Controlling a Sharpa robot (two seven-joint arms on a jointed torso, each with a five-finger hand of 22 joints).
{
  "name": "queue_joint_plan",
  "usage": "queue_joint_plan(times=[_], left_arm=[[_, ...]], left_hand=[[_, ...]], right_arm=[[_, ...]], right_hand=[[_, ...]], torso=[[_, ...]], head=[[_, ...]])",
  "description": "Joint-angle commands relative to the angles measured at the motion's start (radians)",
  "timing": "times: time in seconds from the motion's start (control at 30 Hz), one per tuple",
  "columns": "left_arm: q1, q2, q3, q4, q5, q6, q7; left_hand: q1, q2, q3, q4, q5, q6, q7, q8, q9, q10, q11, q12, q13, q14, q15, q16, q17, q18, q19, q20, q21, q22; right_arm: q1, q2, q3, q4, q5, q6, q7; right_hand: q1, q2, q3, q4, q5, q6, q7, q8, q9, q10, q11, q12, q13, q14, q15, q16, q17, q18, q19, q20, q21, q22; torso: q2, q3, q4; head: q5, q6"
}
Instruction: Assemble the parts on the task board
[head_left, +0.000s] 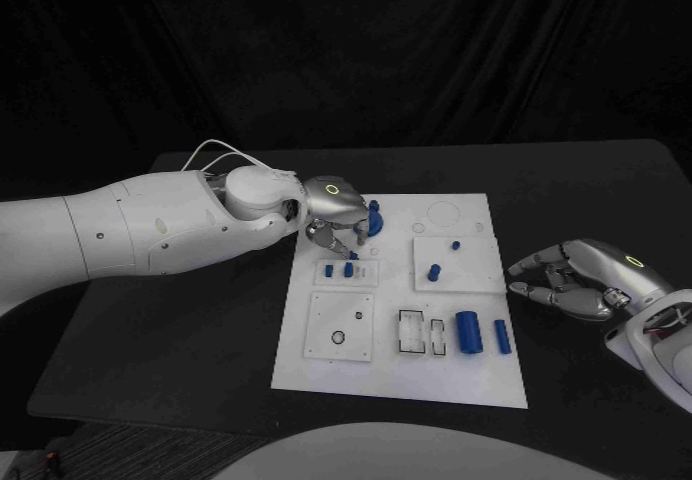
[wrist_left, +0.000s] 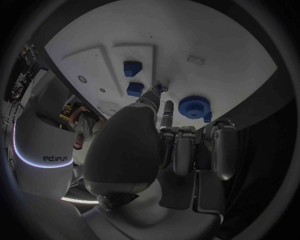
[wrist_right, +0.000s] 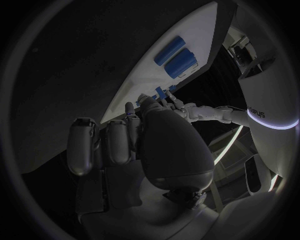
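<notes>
Head view: one white task board (head_left: 411, 385) lies in the middle of the black table (head_left: 173, 340), slightly toward its right edge. Two large blue cylinders (head_left: 470, 333) lie side by side near the board's near right corner. Several small blue parts sit on the raised plates further back, among them one peg (head_left: 434, 269). The left hand (head_left: 335, 215) hovers over the board's far left corner, fingers curled downward above a small blue part (head_left: 351, 268); whether they pinch anything cannot be told. The right hand (head_left: 573, 280) hovers above the table just beside the board's right edge, fingers loosely curled and holding nothing.

Left wrist view: two blue square blocks (wrist_left: 132, 68) and one blue gear (wrist_left: 194, 107) stand on the board. The left hand's fingers (wrist_left: 167, 111) point toward the board near the gear.

Right wrist view: the right hand (wrist_right: 144, 135) shows curled fingers with nothing between them. The two blue cylinders appear beyond. Mirrored lettering on the robot's body is partly legible.
</notes>
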Motion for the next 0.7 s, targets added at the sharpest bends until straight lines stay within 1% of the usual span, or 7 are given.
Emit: queue_joint_plan(times=[0.03,0.17,0.23,0.3,0.43,0.57,0.7], left_arm=[[-0.005,0.005,0.0,-0.003,-0.005,0.042,-0.006],[-0.01,0.011,0.0,-0.01,-0.005,0.042,-0.006],[-0.013,0.013,0.0,-0.012,-0.005,0.042,-0.007],[-0.015,0.016,0.0,-0.014,-0.005,0.043,-0.008],[-0.018,0.023,0.0,-0.019,-0.005,0.045,-0.008],[-0.021,0.029,0.0,-0.023,-0.005,0.04,-0.006],[-0.024,0.034,0.0,-0.026,-0.005,0.02,0.009]], left_hand=[[0.001,0.001,-0.008,0.001,-0.002,-0.006,-0.002,-0.001,-0.001,0.106,0.004,0.003,0.263,0.104,0.006,0.003,0.263,-0.007,-0.005,-0.004,-0.007,0.212],[0.019,0.01,-0.008,-0.002,-0.002,-0.006,-0.003,0.0,-0.003,0.106,0.003,0.003,0.263,0.104,0.006,0.003,0.263,-0.007,-0.007,-0.005,-0.008,0.211],[0.039,0.02,0.002,-0.01,-0.002,-0.006,-0.002,0.0,-0.004,0.106,0.003,0.003,0.263,0.104,0.006,0.003,0.263,-0.007,-0.007,-0.005,-0.008,0.211],[0.056,0.025,0.013,-0.019,-0.002,-0.005,0.0,0.0,-0.006,0.106,0.005,0.003,0.263,0.104,0.006,0.003,0.263,-0.007,-0.007,-0.006,-0.007,0.211],[0.079,0.038,0.036,-0.035,0.005,-0.005,0.004,-0.001,-0.009,0.106,0.009,0.003,0.263,0.104,0.007,0.003,0.263,-0.007,-0.006,-0.005,-0.006,0.212],[0.085,0.046,0.056,-0.047,0.033,-0.003,0.008,-0.001,-0.012,0.106,0.013,0.003,0.263,0.104,0.01,0.003,0.263,-0.008,-0.005,-0.003,-0.005,0.212],[0.081,0.05,0.066,-0.053,0.057,0.001,0.01,0.001,-0.014,0.106,0.014,0.003,0.263,0.104,0.011,0.003,0.263,-0.009,-0.001,-0.002,-0.001,0.214]], right_arm=[[0.001,0.001,0.0,0.0,-0.002,0.003,-0.005],[0.001,0.002,0.0,-0.001,-0.002,0.005,-0.005],[0.001,0.002,0.0,-0.001,-0.002,0.006,-0.005],[0.001,0.003,0.0,-0.001,-0.002,0.006,-0.005],[0.001,0.003,0.0,-0.002,-0.002,0.007,-0.004],[0.001,0.004,0.0,-0.003,-0.002,0.007,-0.003],[0.001,0.004,0.0,-0.004,-0.002,0.008,-0.003]], right_hand=[[0.008,0.0,0.001,-0.005,-0.005,0.006,-0.001,0.006,0.002,0.003,-0.007,-0.005,-0.415,0.037,-0.006,0.003,0.0,0.001,0.037,0.0,0.004,0.211],[0.008,0.0,0.001,-0.005,-0.005,0.006,-0.001,0.006,0.002,0.003,-0.007,-0.005,-0.415,0.037,-0.006,0.003,0.0,0.001,0.037,0.0,0.004,0.211],[0.008,0.0,0.001,-0.005,-0.005,0.006,-0.001,0.006,0.002,0.003,-0.007,-0.005,-0.415,0.037,-0.006,0.003,0.0,0.001,0.037,0.0,0.004,0.211],[0.008,0.0,0.001,-0.005,-0.005,0.006,-0.001,0.006,0.002,0.003,-0.007,-0.005,-0.415,0.037,-0.006,0.003,0.0,0.001,0.037,0.0,0.004,0.211],[0.008,0.0,0.001,-0.005,-0.005,0.006,-0.001,0.006,0.002,0.003,-0.007,-0.005,-0.415,0.037,-0.006,0.003,0.0,0.001,0.037,0.0,0.004,0.211],[0.008,0.0,0.001,-0.005,-0.005,0.006,-0.001,0.006,0.002,0.003,-0.007,-0.005,-0.415,0.037,-0.006,0.003,0.0,0.001,0.037,0.0,0.004,0.211],[0.008,0.0,0.001,-0.005,-0.005,0.006,-0.001,0.006,0.002,0.003,-0.007,-0.005,-0.415,0.037,-0.006,0.003,0.0,0.001,0.037,0.0,0.004,0.211]], torso=[[0.0,-0.0002,0.0002],[0.0,0.0001,0.0007],[0.0,0.0006,-0.0003],[-0.001,0.0008,-0.001],[-0.001,0.0007,-0.0006],[-0.001,0.0006,-0.001],[-0.001,0.0003,-0.0014]], head=[[-0.001,0.0],[-0.002,-0.002],[-0.001,-0.004],[0.0,-0.004],[0.0,0.0],[-0.002,0.0],[-0.002,-0.001]])
